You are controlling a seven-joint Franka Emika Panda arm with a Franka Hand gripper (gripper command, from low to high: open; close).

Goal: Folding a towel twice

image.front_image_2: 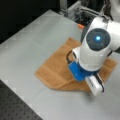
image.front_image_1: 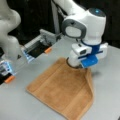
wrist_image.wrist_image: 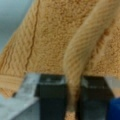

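The towel [image.front_image_1: 60, 92] lies on the grey surface [image.front_image_1: 17, 107], mostly flat, with one edge raised off the surface under the arm. In a front view the lifted edge runs as a ridge down the right side of the towel, from beneath the claw [image.front_image_1: 76, 67] toward the bottom of the view. In a front view the towel [image.front_image_2: 56, 72] spreads out to the left and below the arm, and part of it shows again on the right past the white wrist housing [image.front_image_2: 96, 50], which hides the claw itself there.

In the wrist view the claw [wrist_image.wrist_image: 73, 96] is pinched narrow on a fold of towel [wrist_image.wrist_image: 80, 50]: two dark fingers [wrist_image.wrist_image: 51, 100] stand either side of a strip of cloth that rises between them and curves up and to the right. Behind that strip the rest of the towel fills the view, with a woven band running along its left edge and a bit of bare surface [wrist_image.wrist_image: 12, 17] at the top left.

A blue part [image.front_image_1: 89, 61] sits on the wrist beside the claw. At a front view's left stand a second white arm [image.front_image_1: 8, 32] and a grey frame [image.front_image_1: 37, 46] with orange tabs [image.front_image_1: 47, 50]
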